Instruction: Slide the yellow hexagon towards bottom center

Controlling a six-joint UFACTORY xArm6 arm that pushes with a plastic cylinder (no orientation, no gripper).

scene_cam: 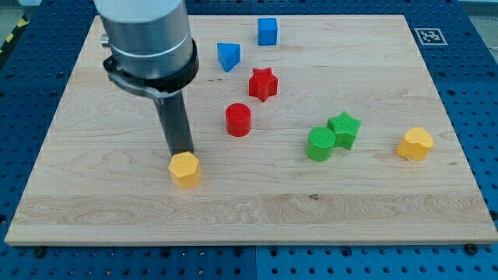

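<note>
The yellow hexagon (185, 169) lies on the wooden board (117, 210) at the lower left of the middle. My tip (183, 152) stands right at the hexagon's upper edge, touching it or nearly so, on the side toward the view's top. The dark rod rises from there to the grey arm body at the view's top left.
A red cylinder (238, 120) and a red star (263, 83) sit right of the rod. A blue triangular block (228, 56) and a blue cube (268, 31) are near the top. A green cylinder (320, 144), a green star (344, 128) and a yellow heart-like block (415, 144) lie at the right.
</note>
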